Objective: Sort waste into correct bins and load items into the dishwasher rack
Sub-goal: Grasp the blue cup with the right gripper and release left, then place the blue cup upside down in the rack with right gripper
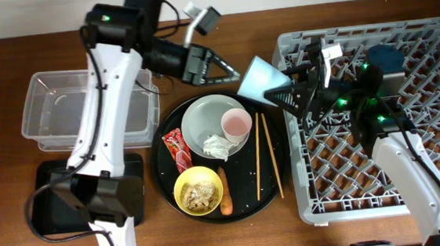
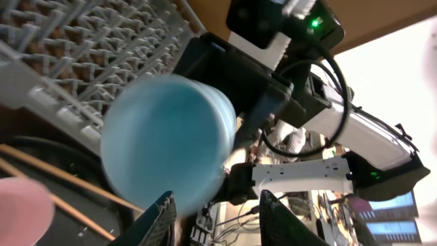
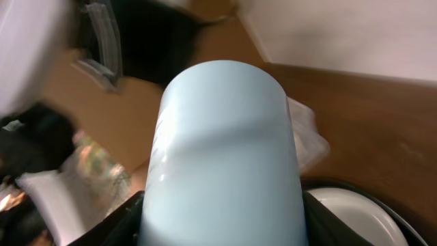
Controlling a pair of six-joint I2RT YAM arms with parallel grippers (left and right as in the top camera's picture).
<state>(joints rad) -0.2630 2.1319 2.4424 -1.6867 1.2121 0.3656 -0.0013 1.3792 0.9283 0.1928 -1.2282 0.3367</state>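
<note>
The dishwasher rack (image 1: 401, 27) fills the right side of the table and shows no dishes in its visible part. The round black tray (image 1: 241, 192) beside it carries nearly everything left to sort. At the far left sit 2 bins, a clear tub (image 1: 35, 78) and a shallow black tray (image 1: 47, 180), and neither shows any waste. On the round tray lie a grey plate (image 1: 200, 120) with a pink cup (image 1: 236, 124) and a tissue (image 1: 216, 147) on it, a yellow bowl (image 1: 179, 185) of scraps, 2 chopsticks (image 1: 258, 155), a red wrapper (image 1: 177, 147) and a carrot piece (image 1: 225, 197). The blue cup (image 1: 266, 80) hangs in the air between the tray and the rack's near corner, lying sideways. The right gripper (image 1: 284, 86) is clamped on it, with a finger against each side in the right wrist view. The left gripper (image 2: 218, 198) stands just beside the cup's other end with its fingers spread and nothing between them. The grip may prove too light for the smooth, tapering wall, and the cup could slide out and drop onto the tray. The left fingers sit so near that pulling back at an angle could knock the cup askew. A tilted cup could also catch on the pegs when lowered.
</note>
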